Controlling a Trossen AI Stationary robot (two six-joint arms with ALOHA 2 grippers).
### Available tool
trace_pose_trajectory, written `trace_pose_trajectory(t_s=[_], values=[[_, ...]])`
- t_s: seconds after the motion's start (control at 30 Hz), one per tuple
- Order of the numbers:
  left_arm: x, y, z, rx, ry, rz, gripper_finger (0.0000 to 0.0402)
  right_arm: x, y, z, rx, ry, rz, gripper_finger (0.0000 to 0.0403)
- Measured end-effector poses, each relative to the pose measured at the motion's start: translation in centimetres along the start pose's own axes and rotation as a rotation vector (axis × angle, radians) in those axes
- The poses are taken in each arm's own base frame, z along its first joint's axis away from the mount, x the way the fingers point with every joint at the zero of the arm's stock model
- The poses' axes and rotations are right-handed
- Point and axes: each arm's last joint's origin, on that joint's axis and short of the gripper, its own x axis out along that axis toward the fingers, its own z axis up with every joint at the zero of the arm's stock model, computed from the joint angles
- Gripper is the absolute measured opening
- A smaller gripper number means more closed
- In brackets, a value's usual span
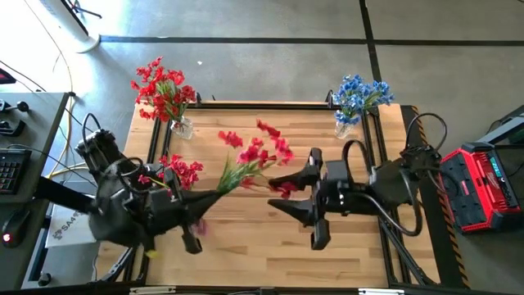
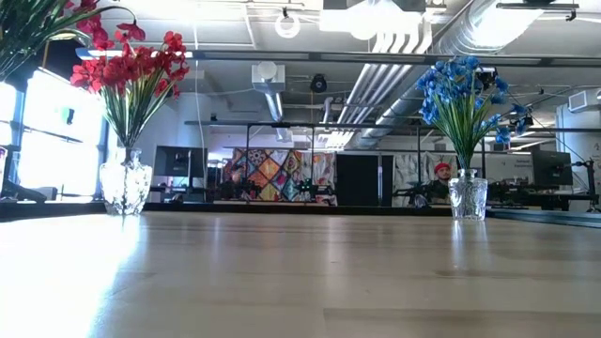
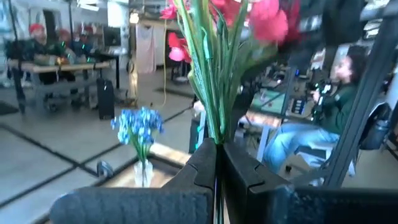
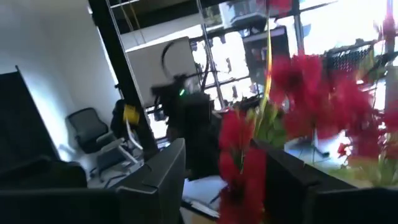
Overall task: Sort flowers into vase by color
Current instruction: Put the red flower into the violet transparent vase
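My left gripper [image 1: 196,203] is shut on a bunch of red flowers [image 1: 255,154] held above the table's middle. More red blooms [image 1: 182,170] show beside its wrist. My right gripper [image 1: 288,195] is open, level with the bunch's far end. Its fingers stand on either side of a red bloom [image 4: 242,167]. A glass vase of red flowers [image 1: 182,127] stands at the far left corner and shows in the low view too [image 2: 126,186]. Another vase with blue flowers [image 1: 345,129] stands at the far right [image 2: 468,197]. No loose flowers show on the table. My left gripper pinches several green stems [image 3: 216,134] of the red bunch near their lower ends, between its two fingers [image 3: 200,163]. The stems run on past the fingertips, toward the table's right side. The bunch is lifted clear of the table. My right gripper: whether its fingers touch the red bloom [image 1: 284,188], I cannot tell.
The wooden table top [image 1: 246,246] is framed by a dark rail [image 1: 262,104] along its far edge. A red-and-black case [image 1: 483,184] sits off the table's right side, and a keyboard [image 1: 10,168] off the left. People sit at desks in the room beyond.
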Motion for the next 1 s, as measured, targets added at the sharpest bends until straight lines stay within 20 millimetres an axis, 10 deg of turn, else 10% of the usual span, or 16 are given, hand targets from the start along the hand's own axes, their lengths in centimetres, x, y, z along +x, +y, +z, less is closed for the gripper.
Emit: trace_pose_trajectory(t_s=[0.63, 1.0], values=[[0.0, 1.8, 3.9, 0.032, -0.102, 0.021, 0.0000, 5.5, 0.0, -6.2, 0.008, 0.162, 0.071, 0.0254], [-0.4, 2.7, 4.7, 0.061, -0.098, 0.051, 0.0000, 5.7, -0.5, -5.9, -0.080, 0.101, -0.088, 0.0269]])
